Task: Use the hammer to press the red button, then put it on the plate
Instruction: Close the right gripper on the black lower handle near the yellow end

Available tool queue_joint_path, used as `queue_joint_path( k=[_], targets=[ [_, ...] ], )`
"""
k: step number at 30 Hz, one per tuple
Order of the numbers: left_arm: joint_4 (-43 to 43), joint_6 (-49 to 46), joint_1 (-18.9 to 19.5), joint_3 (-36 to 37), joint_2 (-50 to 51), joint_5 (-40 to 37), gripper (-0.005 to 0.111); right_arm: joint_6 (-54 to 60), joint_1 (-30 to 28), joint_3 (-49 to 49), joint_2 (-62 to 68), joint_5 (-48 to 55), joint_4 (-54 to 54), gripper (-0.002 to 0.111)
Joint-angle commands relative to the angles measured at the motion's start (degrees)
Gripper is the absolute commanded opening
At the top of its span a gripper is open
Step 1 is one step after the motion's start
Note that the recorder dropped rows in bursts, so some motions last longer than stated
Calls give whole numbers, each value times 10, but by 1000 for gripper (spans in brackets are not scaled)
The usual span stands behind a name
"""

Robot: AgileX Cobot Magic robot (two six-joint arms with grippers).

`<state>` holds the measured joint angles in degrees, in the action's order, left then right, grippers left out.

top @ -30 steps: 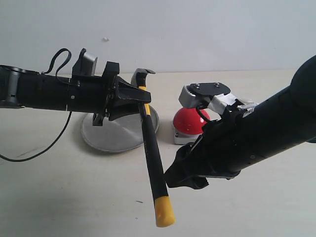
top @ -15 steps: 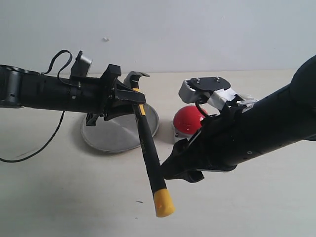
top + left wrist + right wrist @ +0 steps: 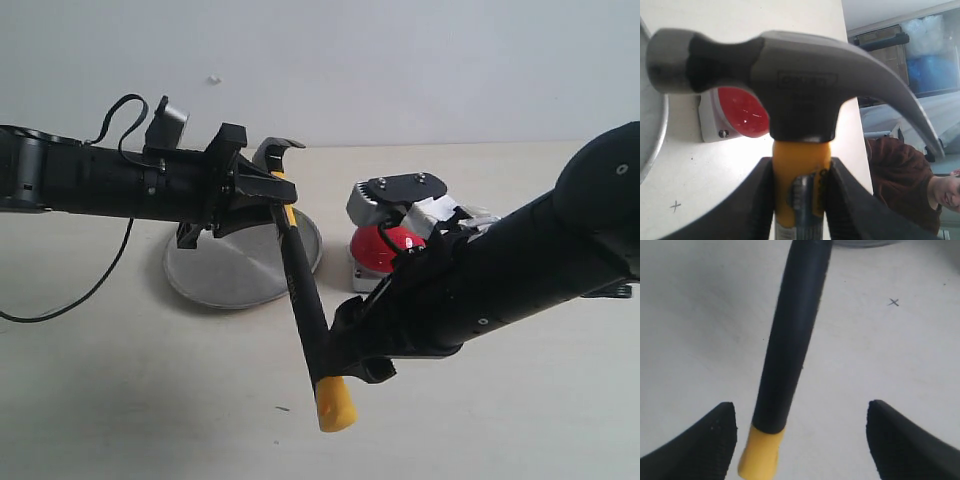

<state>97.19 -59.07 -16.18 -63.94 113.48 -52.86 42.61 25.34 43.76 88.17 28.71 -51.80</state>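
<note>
Steel hammer (image 3: 790,85) head: embossed stamp unreadable; left jaws clamp yellow neck.

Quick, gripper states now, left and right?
Left gripper: closed on the hammer at its yellow neck.
Right gripper: open, jaws astride the handle, not gripping.

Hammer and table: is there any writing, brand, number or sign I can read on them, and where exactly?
"x": a small drawn cross on the table.
Framed stamp on the head of the hammer: raised letters, too blurred to read.
Pale label on its yellow neck, between the fingers of the left gripper: too small to read.
Nothing else legible.
</note>
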Motion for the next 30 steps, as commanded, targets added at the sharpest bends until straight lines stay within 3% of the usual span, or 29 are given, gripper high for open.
queue_joint_path(
  k=[1, 30],
  targets=[
    [28, 4, 2, -7, -8, -20, 0, 9, 25, 30, 13, -8, -12, 70],
    [28, 4, 2, -7, -8, -46, 0, 11, 30, 86, 113, 1, -47, 70]
  ],
)
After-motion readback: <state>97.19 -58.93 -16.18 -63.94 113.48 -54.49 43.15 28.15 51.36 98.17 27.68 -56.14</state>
